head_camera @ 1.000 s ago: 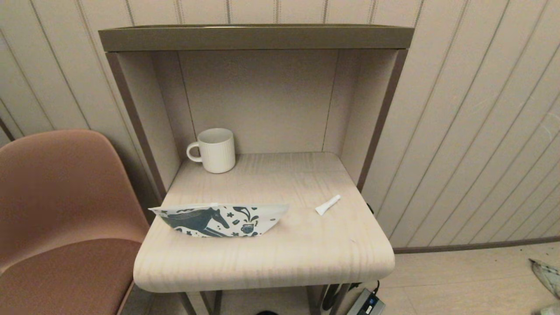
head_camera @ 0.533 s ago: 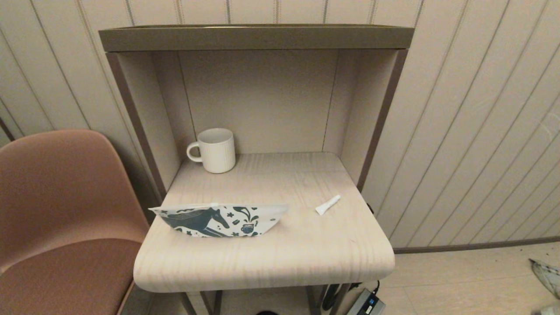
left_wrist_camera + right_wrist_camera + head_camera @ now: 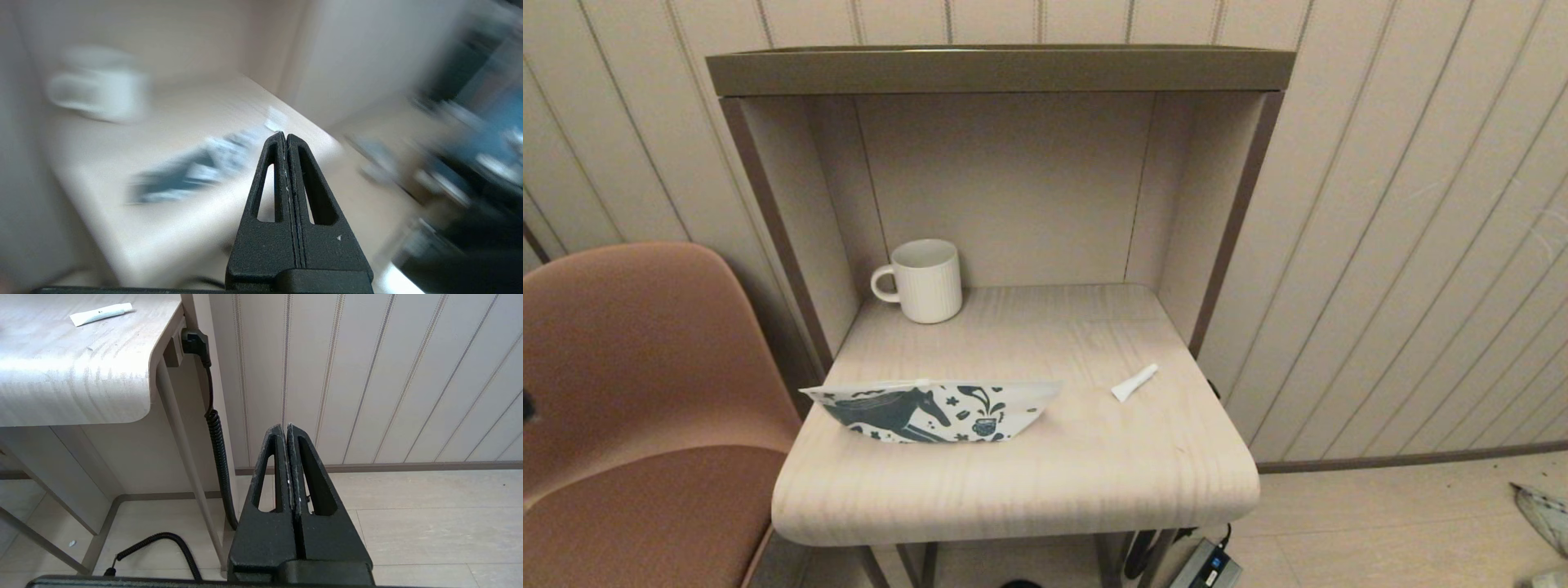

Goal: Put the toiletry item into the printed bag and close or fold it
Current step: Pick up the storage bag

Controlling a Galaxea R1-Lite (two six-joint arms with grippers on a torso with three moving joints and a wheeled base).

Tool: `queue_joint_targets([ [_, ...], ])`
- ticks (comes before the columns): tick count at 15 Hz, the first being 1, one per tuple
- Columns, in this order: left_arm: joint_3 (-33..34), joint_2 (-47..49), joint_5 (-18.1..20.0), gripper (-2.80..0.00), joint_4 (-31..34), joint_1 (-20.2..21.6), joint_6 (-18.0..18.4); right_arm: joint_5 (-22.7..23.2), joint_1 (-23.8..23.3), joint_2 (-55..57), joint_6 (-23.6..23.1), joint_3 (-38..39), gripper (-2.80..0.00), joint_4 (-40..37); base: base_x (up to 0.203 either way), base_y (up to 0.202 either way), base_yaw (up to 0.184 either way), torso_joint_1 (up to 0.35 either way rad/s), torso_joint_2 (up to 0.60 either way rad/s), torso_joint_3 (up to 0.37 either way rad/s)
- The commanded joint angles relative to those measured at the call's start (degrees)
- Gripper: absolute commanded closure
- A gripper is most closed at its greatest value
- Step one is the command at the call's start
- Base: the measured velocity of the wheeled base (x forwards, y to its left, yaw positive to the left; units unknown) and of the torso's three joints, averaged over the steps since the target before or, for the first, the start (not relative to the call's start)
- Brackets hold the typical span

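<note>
The printed bag (image 3: 931, 410) lies flat near the table's front left, its horse print facing up; it shows blurred in the left wrist view (image 3: 192, 173). The small white tube (image 3: 1134, 382) lies to its right near the table's right edge, and also appears in the right wrist view (image 3: 101, 314). My left gripper (image 3: 284, 134) is shut and empty, off the table's left side, facing the bag. Only a dark sliver of that arm (image 3: 527, 406) shows in the head view. My right gripper (image 3: 284, 426) is shut and empty, low beside the table's right side.
A white ribbed mug (image 3: 923, 280) stands at the back left of the wooden table (image 3: 1029, 482), inside a three-walled hutch (image 3: 1001, 69). A brown chair (image 3: 637, 392) sits at the left. A coiled black cable (image 3: 216, 445) hangs from a plug by the table's right leg.
A dark part of my left arm has come into the head view at the left edge over the chair. Bag, tube and mug have not moved.
</note>
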State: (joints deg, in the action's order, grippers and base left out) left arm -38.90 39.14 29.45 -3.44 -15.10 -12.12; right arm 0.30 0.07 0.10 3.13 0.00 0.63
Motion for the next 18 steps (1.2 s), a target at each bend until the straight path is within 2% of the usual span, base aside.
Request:
queue_joint_targets([
  [1,2.9,7.6,3.4,0.00,-2.5,-1.0,0.7,0.0,0.0,0.0,0.0,0.0,0.00,0.1,0.000,0.000,0.000,0.000,0.00,0.000],
  [2,6.2,9.0,3.8,0.00,-5.7,0.2,3.1,0.0,0.0,0.0,0.0,0.0,0.00,0.1,0.000,0.000,0.000,0.000,0.00,0.000],
  [4,11.2,12.8,6.4,0.00,-11.1,6.3,9.6,0.0,0.0,0.0,0.0,0.0,0.00,0.1,0.000,0.000,0.000,0.000,0.00,0.000],
  [5,12.5,13.4,8.4,0.00,-12.1,9.9,11.0,0.0,0.0,0.0,0.0,0.0,0.00,0.1,0.000,0.000,0.000,0.000,0.00,0.000],
  [7,13.9,13.0,13.2,0.00,-13.5,20.8,13.1,0.0,0.0,0.0,0.0,0.0,0.00,0.1,0.000,0.000,0.000,0.000,0.00,0.000],
  [9,15.1,14.1,19.5,0.00,-15.4,30.7,17.4,0.0,0.0,0.0,0.0,0.0,0.00,0.1,0.000,0.000,0.000,0.000,0.00,0.000],
  [10,15.8,16.4,20.7,0.00,-16.2,32.5,20.1,0.0,0.0,0.0,0.0,0.0,0.00,0.1,0.000,0.000,0.000,0.000,0.00,0.000],
  [14,17.9,28.6,26.4,0.00,-20.4,33.3,33.4,0.0,0.0,0.0,0.0,0.0,0.00,0.1,0.000,0.000,0.000,0.000,0.00,0.000],
  [16,18.2,34.3,29.5,0.00,-21.3,33.8,42.8,0.0,0.0,0.0,0.0,0.0,0.00,0.1,0.000,0.000,0.000,0.000,0.00,0.000],
  [18,17.2,38.3,34.7,0.00,-21.6,36.0,47.8,0.0,0.0,0.0,0.0,0.0,0.00,0.1,0.000,0.000,0.000,0.000,0.00,0.000],
])
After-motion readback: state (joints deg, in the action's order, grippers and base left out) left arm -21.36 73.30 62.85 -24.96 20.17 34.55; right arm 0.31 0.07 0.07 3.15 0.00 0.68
